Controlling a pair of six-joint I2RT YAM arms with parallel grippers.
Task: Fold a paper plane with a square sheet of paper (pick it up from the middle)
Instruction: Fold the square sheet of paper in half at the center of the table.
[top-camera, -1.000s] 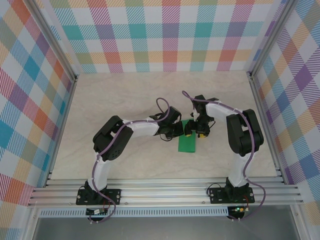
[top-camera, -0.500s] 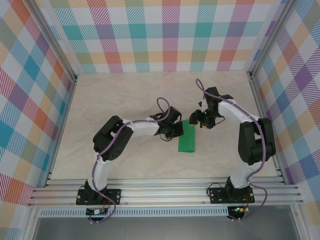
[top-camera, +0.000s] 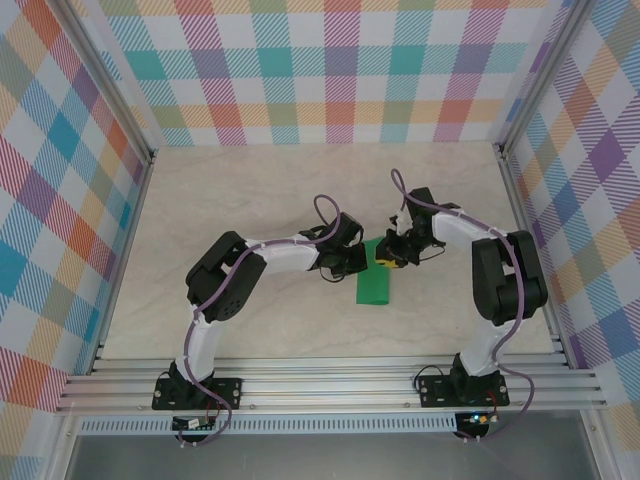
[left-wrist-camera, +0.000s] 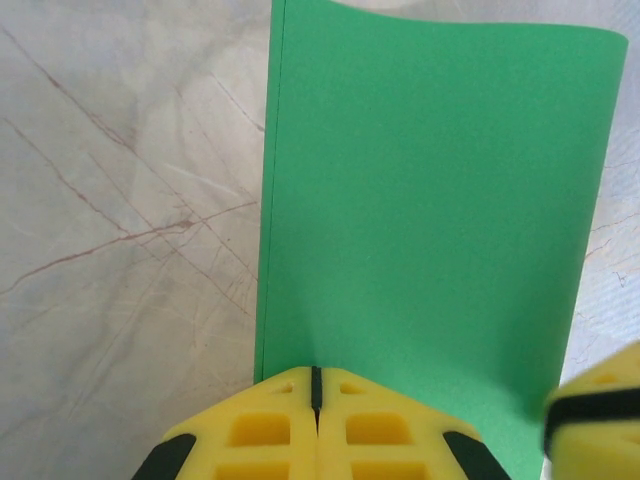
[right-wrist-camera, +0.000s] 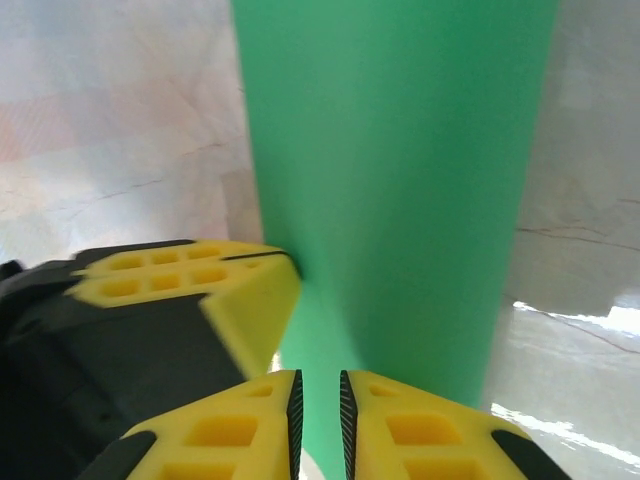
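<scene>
Folded paper (top-camera: 374, 285) flat at mid-table (top-camera: 250, 190), long axis running near to far. Near the middle of its length, from the left: left gripper (left-wrist-camera: 316, 372), pressed together, tips at the paper's edge. From the right, just beside: right gripper (right-wrist-camera: 318, 375), nearly together, thin slit left; hard to tell whether pinching paper. Both arms equally near.

surface: pale marbled table (top-camera: 250, 200) | on it: square sheet of paper (top-camera: 374, 287), green, folded narrow, mid-table
</scene>
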